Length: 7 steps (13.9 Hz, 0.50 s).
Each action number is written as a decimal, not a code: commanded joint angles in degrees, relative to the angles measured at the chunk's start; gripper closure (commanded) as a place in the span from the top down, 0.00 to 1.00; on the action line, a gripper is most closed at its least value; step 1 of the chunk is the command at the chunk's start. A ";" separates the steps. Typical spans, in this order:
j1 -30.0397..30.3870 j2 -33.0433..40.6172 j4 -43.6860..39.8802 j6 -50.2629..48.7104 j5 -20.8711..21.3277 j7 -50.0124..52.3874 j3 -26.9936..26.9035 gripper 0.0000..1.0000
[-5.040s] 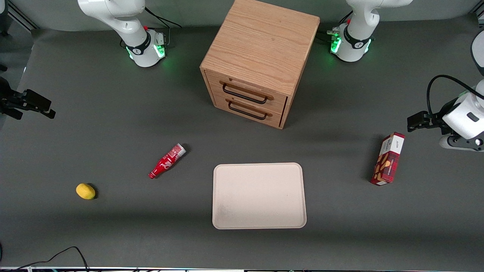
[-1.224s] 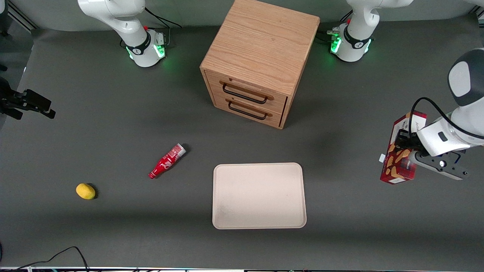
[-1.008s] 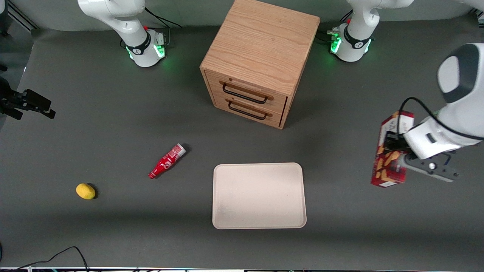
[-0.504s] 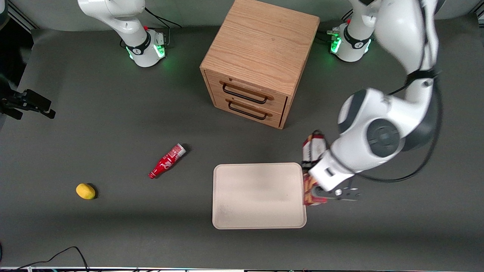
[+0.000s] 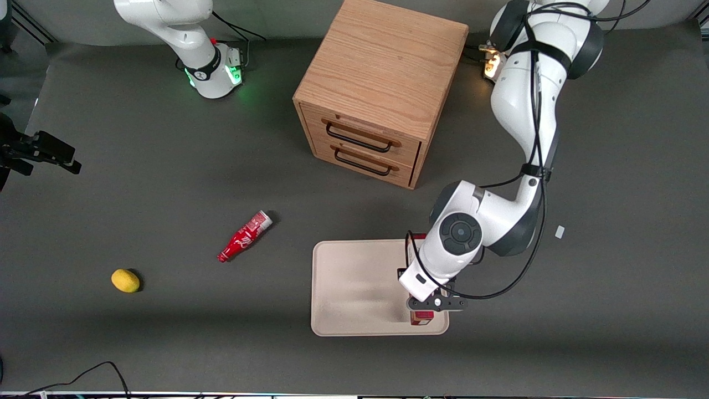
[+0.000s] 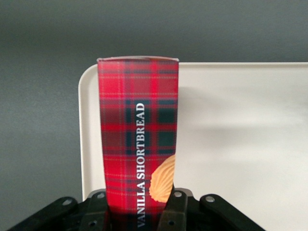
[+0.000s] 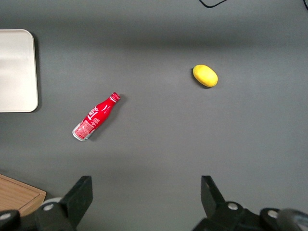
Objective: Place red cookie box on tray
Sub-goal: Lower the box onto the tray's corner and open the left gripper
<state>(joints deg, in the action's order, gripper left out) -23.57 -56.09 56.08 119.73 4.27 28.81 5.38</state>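
The red cookie box (image 6: 138,139), dark red plaid with "VANILLA SHORTBREAD" lettering and a cookie picture, is held lengthwise between the fingers (image 6: 175,206) of the left arm's gripper (image 6: 137,211), which is shut on it. In the front view the gripper (image 5: 429,302) hangs over the cream tray (image 5: 354,288), at the tray's end toward the working arm. There the wrist hides most of the box, and only its ends show, near the tray's front and back rims. The wrist view shows the box lying over the tray (image 6: 240,144) along one short rim. I cannot tell whether box and tray touch.
A wooden two-drawer cabinet (image 5: 376,94) stands farther from the front camera than the tray. A small red bottle (image 5: 245,236) and a yellow lemon (image 5: 125,280) lie toward the parked arm's end. A white scrap (image 5: 559,232) lies toward the working arm's end.
The gripper has carried the box from the working arm's end of the table to above the tray. A white scrap lies near where the box was.
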 commanded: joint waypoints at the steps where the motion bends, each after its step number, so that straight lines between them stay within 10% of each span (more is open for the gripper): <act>1: -0.34 -2.17 -3.17 -0.37 1.71 0.90 -0.55 0.03; 7: -0.16 -3.94 -2.91 0.07 1.71 0.64 -1.08 0.04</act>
<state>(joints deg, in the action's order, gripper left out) -23.44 -58.76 55.49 120.01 5.01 28.81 4.52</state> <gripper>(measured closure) 0.634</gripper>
